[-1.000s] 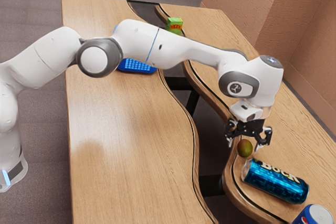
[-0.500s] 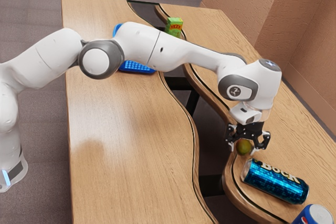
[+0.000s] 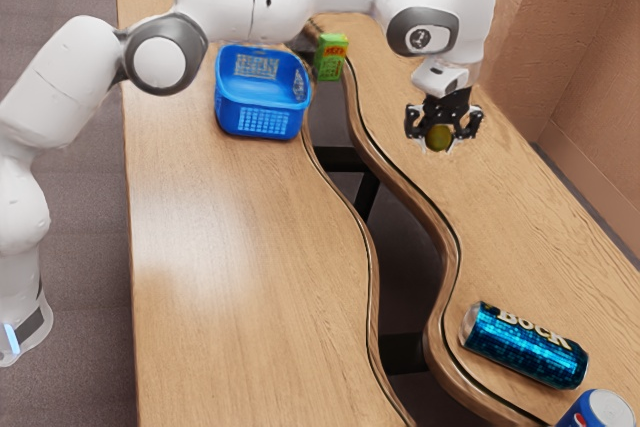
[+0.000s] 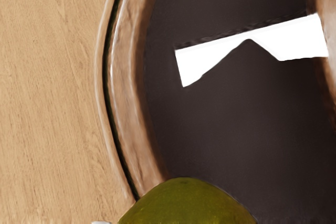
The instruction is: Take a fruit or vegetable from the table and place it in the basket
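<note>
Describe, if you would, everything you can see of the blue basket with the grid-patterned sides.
The blue, plastic-looking basket is slightly glossy, with rounded corners, an open top and a smooth rim. Panels of small, paler squares pattern its walls. It stands upright on the light wooden tabletop, close to the curved gap, with the small green box off toward the exterior view's right. The tabletop beneath is all that I can see touching it.

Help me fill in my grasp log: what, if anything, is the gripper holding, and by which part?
The gripper holds the green fruit by two opposite sides, one finger against each, up off the table.
</note>
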Controlling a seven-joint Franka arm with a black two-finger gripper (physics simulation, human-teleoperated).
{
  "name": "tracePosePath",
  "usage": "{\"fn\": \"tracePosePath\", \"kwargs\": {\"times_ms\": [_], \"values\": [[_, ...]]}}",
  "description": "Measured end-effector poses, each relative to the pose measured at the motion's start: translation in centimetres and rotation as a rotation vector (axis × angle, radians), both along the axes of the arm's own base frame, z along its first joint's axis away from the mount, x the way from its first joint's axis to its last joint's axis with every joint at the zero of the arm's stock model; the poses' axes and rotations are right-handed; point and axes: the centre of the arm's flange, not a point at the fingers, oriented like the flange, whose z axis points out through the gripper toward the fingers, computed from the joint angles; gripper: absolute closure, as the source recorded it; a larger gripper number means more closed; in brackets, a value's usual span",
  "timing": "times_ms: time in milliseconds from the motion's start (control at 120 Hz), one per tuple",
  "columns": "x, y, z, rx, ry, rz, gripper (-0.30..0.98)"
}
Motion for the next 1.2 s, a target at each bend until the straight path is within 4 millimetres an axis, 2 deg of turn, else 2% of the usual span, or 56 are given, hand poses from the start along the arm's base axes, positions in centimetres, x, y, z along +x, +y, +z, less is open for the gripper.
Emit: {"fn": "tracePosePath", "kwargs": {"times_ms": [83,175,267,333,392,592,642,683,750,842,900,950,1050,1200], "values": [[-1.0,4.0,0.8,0.010,0.023,0.057,0.43],[-3.5,12.7,2.6,0.006,0.039,0.186,0.43],[-7.0,21.1,3.4,-0.003,0.073,0.318,0.43],[-9.8,26.6,3.3,-0.016,0.101,0.405,0.43],[-11.5,29.7,2.7,-0.031,0.127,0.455,0.43],[-15.8,36.6,0.3,-0.068,0.194,0.563,0.43],[-16.3,37.5,-0.2,-0.073,0.199,0.575,0.43],[-16.1,37.4,-0.4,-0.075,0.201,0.572,0.43],[-15.7,36.2,-0.8,-0.071,0.218,0.552,0.43],[-16.1,33.3,-0.1,-0.042,0.247,0.525,0.43],[-16.5,32.5,0.1,-0.033,0.258,0.522,0.43],[-17.0,32.7,0.1,-0.033,0.266,0.530,0.43],[-19.2,34.0,0.3,-0.022,0.284,0.572,0.43],[-20.0,33.1,0.2,-0.013,0.301,0.574,0.43]]}}
